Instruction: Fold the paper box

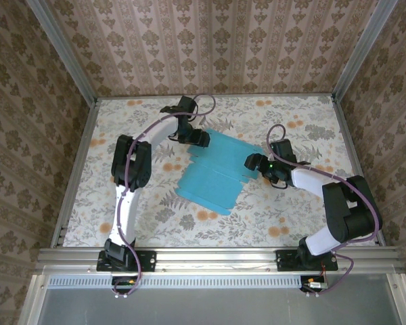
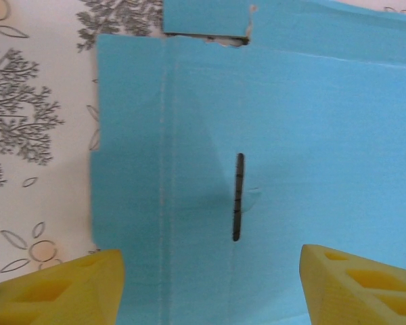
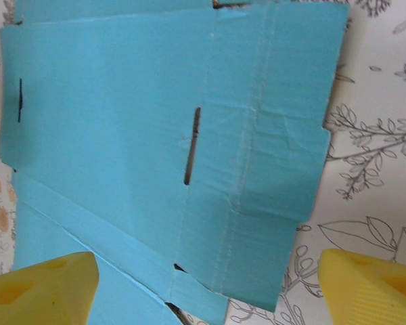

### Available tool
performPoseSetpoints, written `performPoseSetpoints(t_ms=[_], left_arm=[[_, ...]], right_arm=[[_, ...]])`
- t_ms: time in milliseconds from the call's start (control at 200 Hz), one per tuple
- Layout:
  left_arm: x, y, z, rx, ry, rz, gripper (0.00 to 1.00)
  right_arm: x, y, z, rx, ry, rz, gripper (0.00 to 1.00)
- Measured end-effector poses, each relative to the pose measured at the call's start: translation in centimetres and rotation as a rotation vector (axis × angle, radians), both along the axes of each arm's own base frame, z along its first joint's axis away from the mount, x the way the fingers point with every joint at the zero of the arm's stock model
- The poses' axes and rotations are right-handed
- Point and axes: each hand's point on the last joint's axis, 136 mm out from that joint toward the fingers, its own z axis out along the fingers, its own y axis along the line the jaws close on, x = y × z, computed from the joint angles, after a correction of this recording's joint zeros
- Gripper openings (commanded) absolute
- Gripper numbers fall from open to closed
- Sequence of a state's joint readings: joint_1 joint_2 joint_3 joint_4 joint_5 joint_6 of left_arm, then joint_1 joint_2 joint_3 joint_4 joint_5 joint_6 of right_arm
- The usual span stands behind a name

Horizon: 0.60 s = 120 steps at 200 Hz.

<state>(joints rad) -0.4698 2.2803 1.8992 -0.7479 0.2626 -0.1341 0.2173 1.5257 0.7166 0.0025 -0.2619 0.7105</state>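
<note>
- the paper box (image 1: 213,169) lies opened out as one sheet, blue side up, about in the middle of the worktop (image 1: 291,217), a little closer to the far edge than to the near edge.
- the sheet is turned at an angle to the worktop edges; one corner of it points to the near edge.
- the left gripper (image 1: 197,137) is over the far left end of the sheet.
- in the left wrist view the left gripper (image 2: 210,261) has its yellow fingers (image 2: 61,291) wide apart, and nothing is between them except the sheet (image 2: 291,135) below.
- one left finger is at the sheet's side edge, the other is over the blue card; a short dark slit (image 2: 237,196) is ahead, between the two.
- the right gripper (image 1: 252,162) is at the right side of the sheet.
- in the right wrist view the right gripper (image 3: 206,271) also has its fingers (image 3: 372,284) wide apart and holds nothing.
- one right finger is over the bare worktop just beside the sheet (image 3: 122,115), the other is over the blue card.
- here a slit (image 3: 191,145) is next to pressed fold lines, and the card near them is a little wrinkled.
- i cannot tell if any fingertip touches the card.
</note>
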Motion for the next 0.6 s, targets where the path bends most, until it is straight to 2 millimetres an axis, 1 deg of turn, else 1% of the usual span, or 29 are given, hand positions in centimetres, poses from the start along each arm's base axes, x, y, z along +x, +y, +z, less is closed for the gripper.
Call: performPoseSetpoints(t_ms=[130, 250, 355, 440, 600], left_arm=[[0.3, 0.4, -0.1, 0.024, -0.014, 0.010, 0.71], [0.5, 0.4, -0.1, 0.026, -0.022, 0.013, 0.71], [0.9, 0.5, 0.1, 0.010, -0.030, 0.017, 0.71], [1.4, 0.9, 0.2, 0.001, -0.037, 0.029, 0.71], [1.7, 1.4, 0.1, -0.006, -0.037, 0.042, 0.72]], right_arm=[[1.2, 0.1, 0.7, -0.004, -0.014, -0.006, 0.83], [2.2, 0.2, 0.4, -0.012, -0.007, -0.013, 0.81], [2.3, 0.1, -0.4, -0.022, 0.017, -0.019, 0.80], [2.2, -0.1, -1.0, -0.045, 0.042, -0.030, 0.80], [2.2, -0.1, -1.4, -0.067, 0.063, -0.046, 0.80]])
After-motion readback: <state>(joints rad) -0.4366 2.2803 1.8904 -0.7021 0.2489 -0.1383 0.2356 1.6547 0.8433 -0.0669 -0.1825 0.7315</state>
